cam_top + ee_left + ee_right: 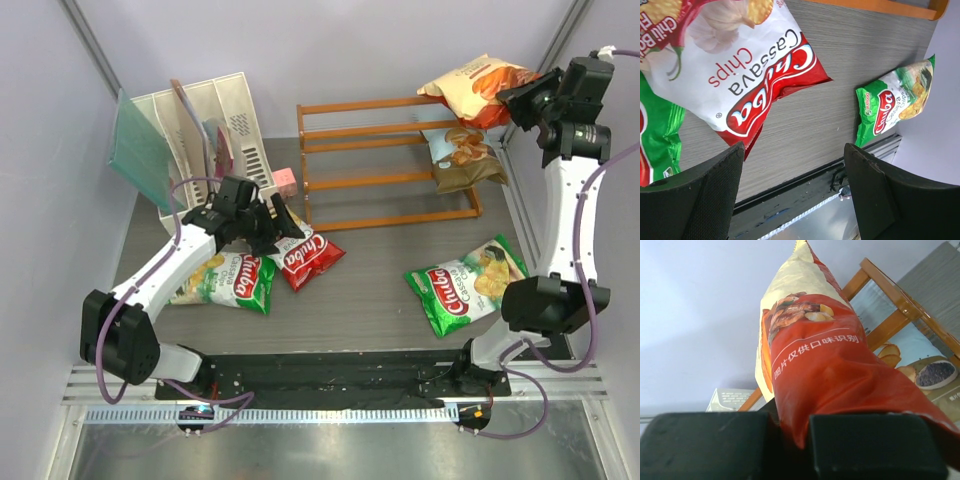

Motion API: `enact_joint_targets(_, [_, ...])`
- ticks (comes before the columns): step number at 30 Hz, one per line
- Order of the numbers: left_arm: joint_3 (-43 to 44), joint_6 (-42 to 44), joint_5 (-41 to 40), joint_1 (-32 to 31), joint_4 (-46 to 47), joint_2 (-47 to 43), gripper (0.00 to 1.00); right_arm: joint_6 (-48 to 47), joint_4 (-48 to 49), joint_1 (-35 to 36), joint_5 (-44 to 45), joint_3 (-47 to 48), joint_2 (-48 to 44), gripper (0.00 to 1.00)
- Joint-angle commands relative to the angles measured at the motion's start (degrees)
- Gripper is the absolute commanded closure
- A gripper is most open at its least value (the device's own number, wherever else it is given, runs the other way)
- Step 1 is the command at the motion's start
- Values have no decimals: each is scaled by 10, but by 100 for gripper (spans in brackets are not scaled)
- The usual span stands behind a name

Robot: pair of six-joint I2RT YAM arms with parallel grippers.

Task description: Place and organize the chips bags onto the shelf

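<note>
The likeliest trouble is at the right gripper, which is clamped on one end of the cream and orange-red chips bag, held at the right end of the top tier of the wooden shelf. The bag looks to overhang that end. If it is let go where it is, I judge it could tip off the side, slide between the slats, or drop onto the light-blue and brown bag below. The glossy film may also slip in the pinch before the bag is set down. On the other side, the left gripper hangs with its jaws spread wide and nothing between them, just above the red Chiba bag. That bag lies flat on the table, one edge touching or overlapping the green Chiba bag beside it. A flat, slick bag gives little to bite on, so the fingers could skid off it. They might also catch the green one along with it. As for what holds what, the shelf carries the held bag on its top tier and the light-blue and brown bag, apparently on the middle tier at the right end. A second green Chiba bag lies on the table well to the right. The white file organizer behind the left arm holds folders, no bags.
</note>
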Motion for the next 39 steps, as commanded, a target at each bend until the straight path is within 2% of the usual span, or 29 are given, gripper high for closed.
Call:
enact_joint_targets(1, [2,20,10,14,-9,-15,20,13,104,0,-17,17,20,99])
enact_joint_targets(11, [-2,21,17,24,-6,-10,20,75,310,1,70,-174,-39,99])
enact_joint_targets(21, [-2,23,22,24,-8,-9,20,117,361,48,110,-286,-55,99])
enact_joint_targets(26, [-13,23,19,24,-13,-18,20,129,367,71,115,-291,-41,99])
enact_joint_targets(31, [-23,22,11,24,-15,-29,20,125,343,86,162,-289,-42,85])
enact_joint_targets(32, [-27,21,11,24,-15,-31,20,124,339,86,175,-291,-48,85])
enact_joint_targets(35, [-32,18,8,24,-10,-36,20,123,361,86,208,-320,-60,94])
enact_joint_targets(39, [-30,20,10,24,-12,-30,20,120,369,86,206,-313,-43,96])
